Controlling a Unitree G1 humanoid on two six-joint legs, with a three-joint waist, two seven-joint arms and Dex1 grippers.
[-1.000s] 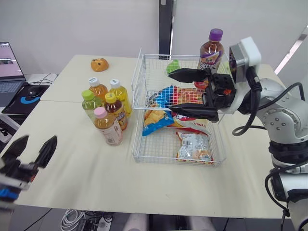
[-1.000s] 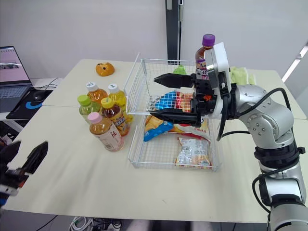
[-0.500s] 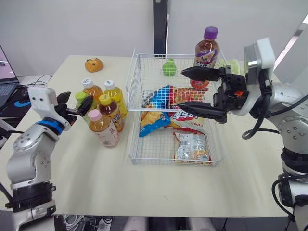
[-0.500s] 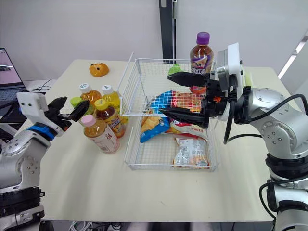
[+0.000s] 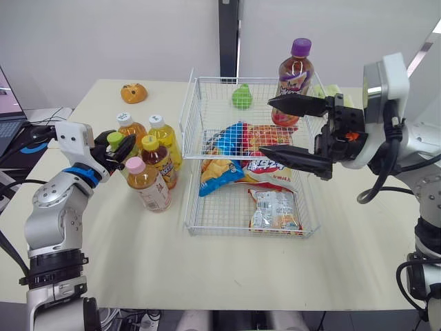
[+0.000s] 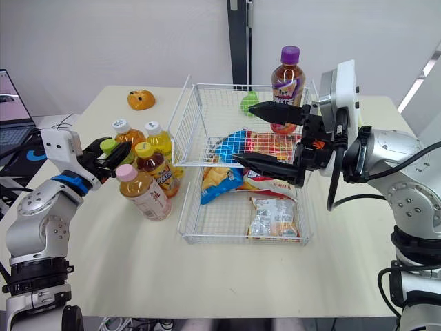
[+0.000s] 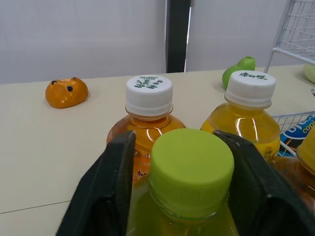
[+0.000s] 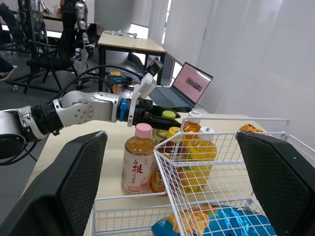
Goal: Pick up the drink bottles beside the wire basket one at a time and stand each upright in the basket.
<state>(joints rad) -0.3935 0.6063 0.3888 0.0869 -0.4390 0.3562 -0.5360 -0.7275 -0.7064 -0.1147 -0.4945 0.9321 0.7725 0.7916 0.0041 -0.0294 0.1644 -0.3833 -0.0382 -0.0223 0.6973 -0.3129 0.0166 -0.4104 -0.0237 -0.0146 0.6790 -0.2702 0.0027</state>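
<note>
1. Left gripper (image 7: 183, 162) is closing: its black fingers (image 7: 106, 191) straddle the green-cap bottle's (image 7: 192, 169) ribbed cap, with a slim gap on one side.
2. Four more plastic bottles crowd just past and beside that gripper: white-cap amber bottle (image 7: 148, 96), white-cap yellow bottle (image 7: 251, 88), yellow-cap bottle (image 5: 160, 155), pink-cap peach bottle (image 5: 146, 185). Little room between them.
3. Wire basket (image 5: 220, 231) sits just beyond the cluster. It is a white grid with thin walls.
4. Right gripper (image 5: 265, 126) is spread wide and holds nothing, above the basket's crinkly snack packets (image 5: 272, 210).
5. Purple-cap bottle (image 5: 295, 69) stands upright behind the right gripper. Cannot tell whether it is inside the basket.
6. Bare matte table (image 5: 138, 255) lies open on the near side of both grippers.
7. The green-cap bottle's lower body is hidden by the fingers, and the labels are hard to read.
</note>
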